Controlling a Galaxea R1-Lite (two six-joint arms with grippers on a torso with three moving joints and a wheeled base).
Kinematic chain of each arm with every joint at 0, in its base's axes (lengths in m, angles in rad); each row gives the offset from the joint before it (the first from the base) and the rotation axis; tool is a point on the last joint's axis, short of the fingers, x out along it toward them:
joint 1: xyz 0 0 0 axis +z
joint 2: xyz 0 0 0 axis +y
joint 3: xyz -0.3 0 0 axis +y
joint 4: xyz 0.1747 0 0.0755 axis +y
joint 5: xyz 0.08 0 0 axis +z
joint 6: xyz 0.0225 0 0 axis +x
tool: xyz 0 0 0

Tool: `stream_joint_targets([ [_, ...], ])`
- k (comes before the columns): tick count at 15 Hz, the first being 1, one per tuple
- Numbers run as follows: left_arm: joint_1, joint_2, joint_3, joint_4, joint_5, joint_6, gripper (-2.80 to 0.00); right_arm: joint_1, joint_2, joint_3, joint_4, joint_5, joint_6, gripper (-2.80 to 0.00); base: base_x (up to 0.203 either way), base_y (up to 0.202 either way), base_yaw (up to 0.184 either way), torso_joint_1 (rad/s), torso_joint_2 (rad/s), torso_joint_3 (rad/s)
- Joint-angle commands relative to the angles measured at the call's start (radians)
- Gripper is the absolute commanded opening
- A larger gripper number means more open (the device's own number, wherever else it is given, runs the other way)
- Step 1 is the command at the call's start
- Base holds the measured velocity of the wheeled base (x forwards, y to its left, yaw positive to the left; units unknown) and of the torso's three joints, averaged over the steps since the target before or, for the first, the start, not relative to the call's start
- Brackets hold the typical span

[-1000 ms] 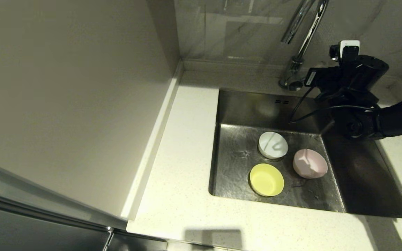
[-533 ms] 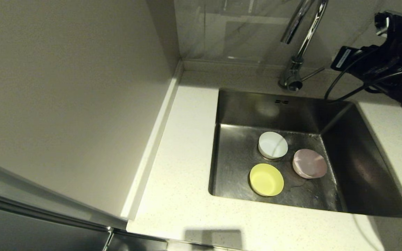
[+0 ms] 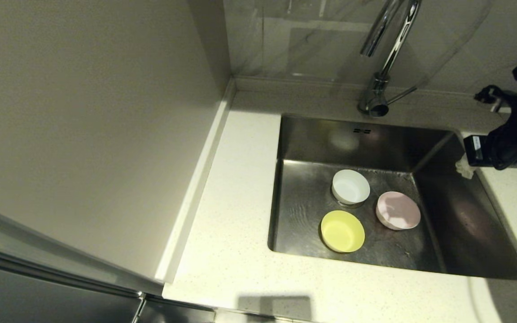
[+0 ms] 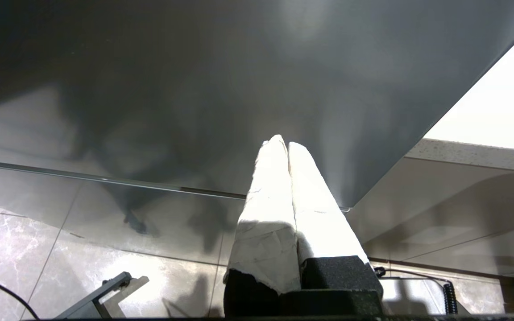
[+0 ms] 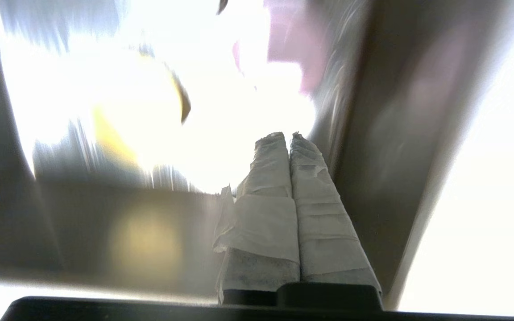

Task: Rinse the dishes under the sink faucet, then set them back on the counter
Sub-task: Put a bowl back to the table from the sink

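Observation:
Three bowls stand on the floor of the steel sink [image 3: 321, 139]: the white bowl [image 3: 350, 186] at the back, the yellow bowl [image 3: 343, 231] in front of it, and the pale pink bowl [image 3: 398, 210] to their right. The chrome faucet [image 3: 386, 54] rises behind the sink, its thin lever pointing right. My right gripper [image 3: 464, 168] hovers at the sink's right rim, apart from the bowls, its taped fingers [image 5: 275, 178] shut on nothing. My left gripper [image 4: 282, 141] is shut and empty, parked out of the head view.
The off-white counter [image 3: 236, 202] runs left of and in front of the sink, with a raised rim along the left wall. The sink floor looks wet and rippled. The left wrist view faces a dark cabinet panel and a tiled floor.
My right arm has drawn away from the faucet lever, swung up to the right, and come down to the sink's right rim. The bowls stay nearly in place.

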Motion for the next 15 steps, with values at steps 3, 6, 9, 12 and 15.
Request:
stream_joint_targets([
  [3, 0.000, -0.002, 0.000, 0.000, 0.001, -0.001, -2.80, 0.102, 0.077, 0.082, 0.010, -0.056, -0.016, -2.80, 0.000, 0.000, 0.000, 0.000, 0.00, 0.000],
  [6, 0.000, -0.002, 0.000, 0.000, 0.001, -0.001, -2.80, 0.141, 0.184, 0.078, -0.154, -0.123, -0.018, 0.00, 0.000, 0.000, 0.000, 0.000, 0.00, 0.000],
  [9, 0.000, -0.002, 0.000, 0.000, 0.001, -0.001, -2.80, 0.152, 0.302, 0.078, -0.263, -0.280, -0.017, 0.00, 0.000, 0.000, 0.000, 0.000, 0.00, 0.000],
  [12, 0.000, -0.002, 0.000, 0.000, 0.001, -0.001, -2.80, 0.153, 0.367, 0.078, -0.285, -0.341, -0.016, 0.00, 0.000, 0.000, 0.000, 0.000, 0.00, 0.000],
  [15, 0.000, -0.002, 0.000, 0.000, 0.001, -0.001, -2.80, 0.167, 0.407, 0.073, -0.287, -0.354, -0.013, 0.00, 0.000, 0.000, 0.000, 0.000, 0.00, 0.000],
])
